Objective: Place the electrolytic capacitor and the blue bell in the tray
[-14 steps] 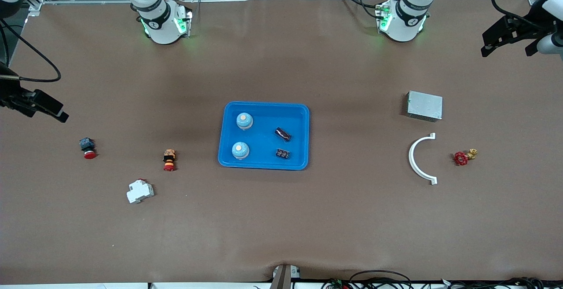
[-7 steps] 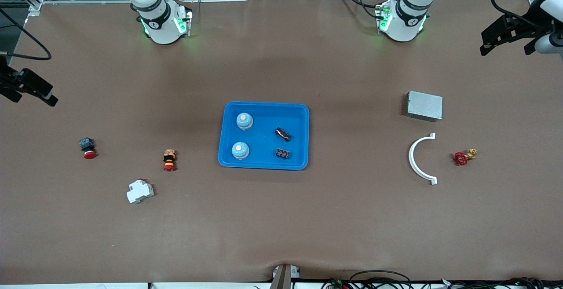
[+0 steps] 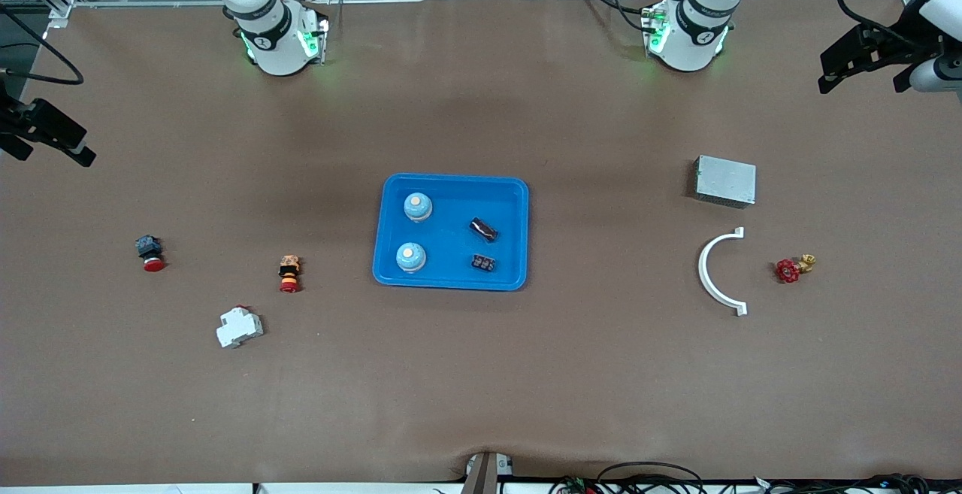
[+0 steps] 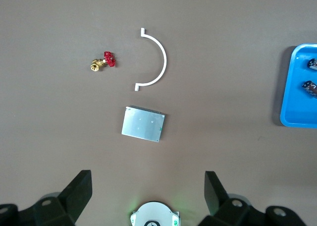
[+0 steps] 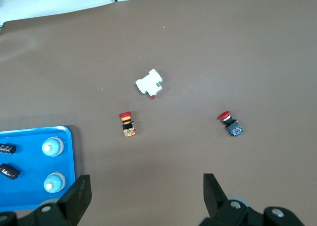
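Observation:
The bright blue tray [image 3: 449, 242] lies at the middle of the table. In it are two blue bells [image 3: 417, 207] [image 3: 410, 256] and two dark electrolytic capacitors [image 3: 483, 229] [image 3: 482, 262]. My left gripper [image 3: 860, 65] is open and empty, high over the table's edge at the left arm's end; its wrist view [image 4: 146, 181] shows the tray's edge [image 4: 294, 104]. My right gripper [image 3: 45, 140] is open and empty, high over the table's edge at the right arm's end; its wrist view [image 5: 145, 184] shows the tray [image 5: 29, 186] with the bells [image 5: 52, 147].
Toward the left arm's end lie a grey metal box [image 3: 724, 181], a white half-ring [image 3: 710, 272] and a red valve [image 3: 791, 268]. Toward the right arm's end lie a white breaker [image 3: 239, 327], an orange-red button [image 3: 288, 274] and a red push button [image 3: 149, 253].
My right gripper has risen and drawn back toward the table's edge at its end. My left gripper has shifted slightly. The things in the tray have not moved.

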